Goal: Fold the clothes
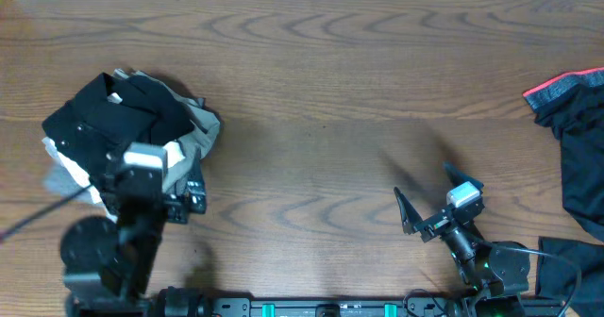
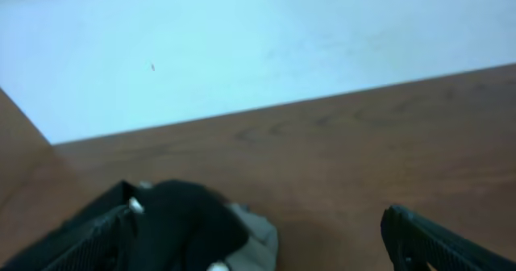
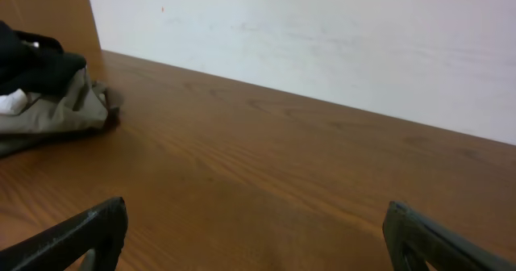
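Note:
A stack of folded clothes [image 1: 123, 119] lies at the table's left, with a black garment on top, a grey one [image 1: 200, 133] under it and a white one [image 1: 68, 174] at the bottom left. My left gripper [image 1: 151, 174] hovers at the stack's near edge and is open. In the left wrist view the left gripper [image 2: 258, 251] has the black fabric [image 2: 181, 223] and grey fabric [image 2: 258, 239] between its fingers, toward the left one. A loose black garment with a red edge [image 1: 566, 89] lies at the far right. My right gripper [image 1: 434, 192] [image 3: 258, 243] is open over bare wood.
The wooden table [image 1: 330, 91] runs back to a white wall [image 3: 322, 37]. More black cloth [image 1: 580, 171] [image 1: 566, 260] drapes over the right edge, and some lies by the right arm's base. The right wrist view shows the folded stack [image 3: 48, 102] far to its left.

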